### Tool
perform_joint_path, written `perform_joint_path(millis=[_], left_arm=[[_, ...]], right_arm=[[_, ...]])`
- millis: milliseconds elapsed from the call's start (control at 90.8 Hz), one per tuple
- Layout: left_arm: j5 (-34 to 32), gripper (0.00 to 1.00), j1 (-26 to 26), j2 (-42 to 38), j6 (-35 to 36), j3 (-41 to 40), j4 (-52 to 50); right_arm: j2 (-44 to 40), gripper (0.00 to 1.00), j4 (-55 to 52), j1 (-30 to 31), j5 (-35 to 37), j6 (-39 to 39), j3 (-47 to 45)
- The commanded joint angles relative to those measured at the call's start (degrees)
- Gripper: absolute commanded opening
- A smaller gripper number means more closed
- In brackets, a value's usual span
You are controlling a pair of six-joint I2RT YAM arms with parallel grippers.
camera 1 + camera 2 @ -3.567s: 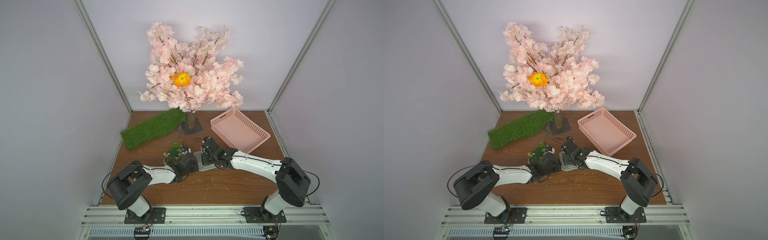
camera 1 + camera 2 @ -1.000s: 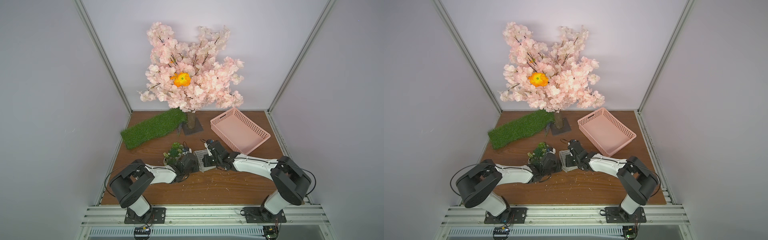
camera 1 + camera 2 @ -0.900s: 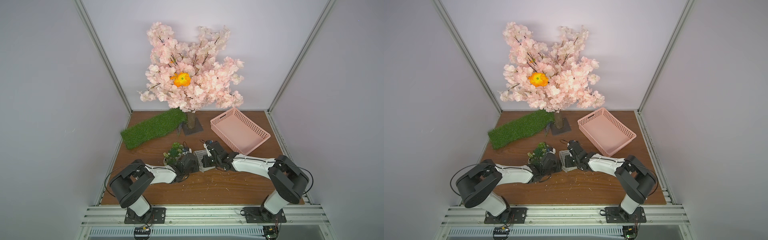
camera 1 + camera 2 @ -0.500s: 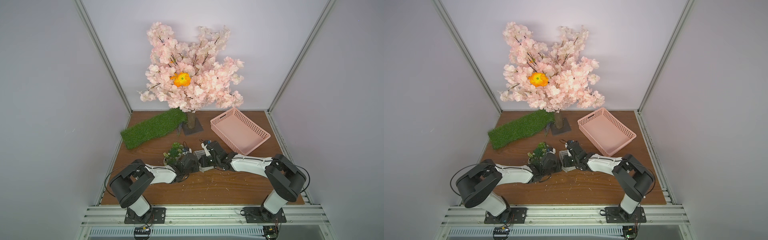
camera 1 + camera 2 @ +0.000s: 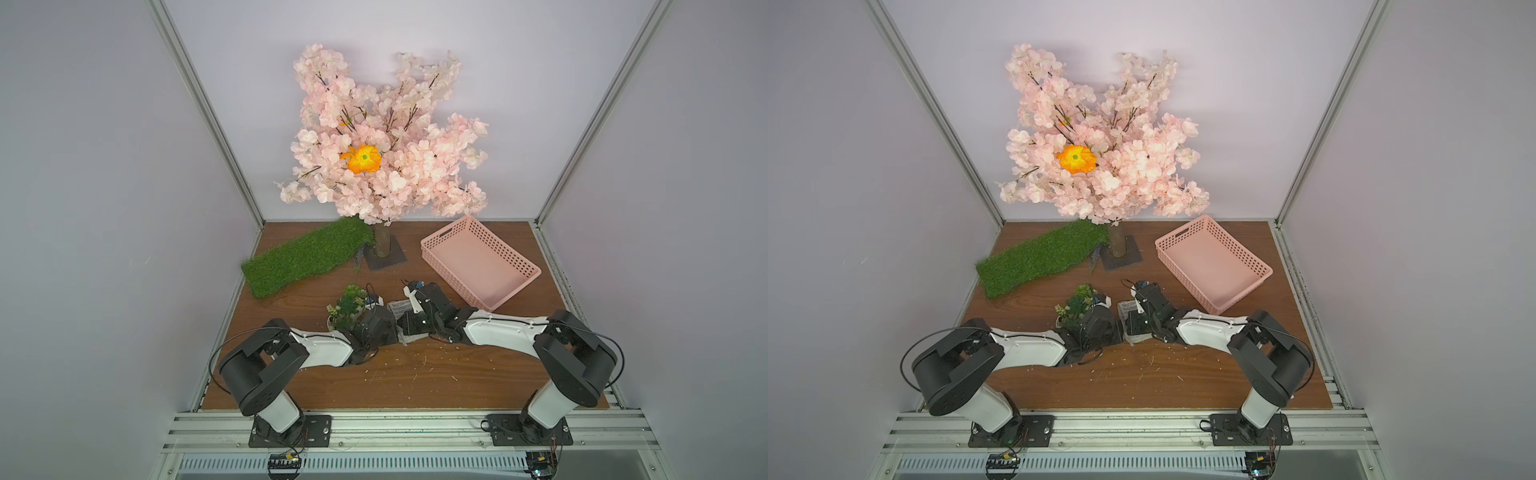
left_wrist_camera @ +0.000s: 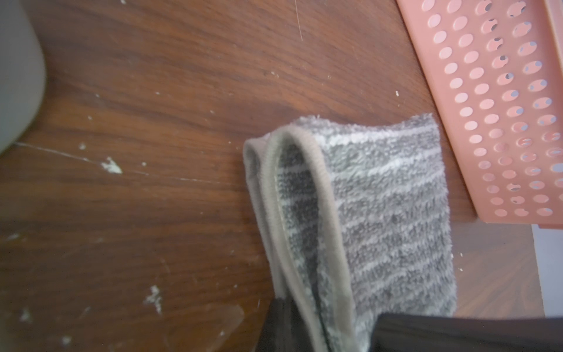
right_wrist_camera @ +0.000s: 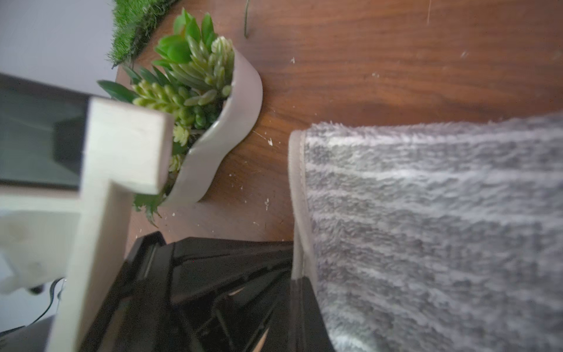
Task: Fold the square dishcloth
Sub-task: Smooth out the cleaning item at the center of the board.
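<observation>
The square dishcloth (image 6: 396,198), grey with whitish stripes, lies doubled over on the wooden table between my two arms. Only small bits of it (image 5: 398,308) (image 5: 1126,309) show in both top views. My left gripper (image 6: 332,326) is shut on the dishcloth's two stacked hemmed edges, which loop apart farther out. My right gripper (image 7: 307,304) is shut on a hemmed edge of the dishcloth (image 7: 426,213), with one black finger over the hem. Both grippers (image 5: 394,334) (image 5: 405,328) meet at the table's middle, almost touching.
A potted succulent (image 5: 349,307) (image 7: 237,100) stands just left of the left gripper. The pink basket (image 5: 478,262) (image 6: 502,106) lies close behind the dishcloth on the right. A green grass mat (image 5: 307,255) and the blossom tree's base (image 5: 384,255) are at the back. Crumbs dot the table.
My right gripper has swung left with its edge of the dishcloth and now sits against the left gripper. The visible dishcloth has narrowed. The left arm has hardly moved.
</observation>
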Motion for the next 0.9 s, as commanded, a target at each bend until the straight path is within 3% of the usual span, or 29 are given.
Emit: perform_joint_path(millis=[0, 892], left_arm=[[-0.04, 0.05, -0.29, -0.23, -0.09, -0.29, 0.06], [-0.3, 0.06, -0.26, -0.38, -0.03, 0.01, -0.65]], right_arm=[[-1.37, 0.05, -1.56, 0.06, 3.22, -0.39, -0.43], [4.49, 0.04, 2.48, 0.53, -1.1, 1.77, -0.93]])
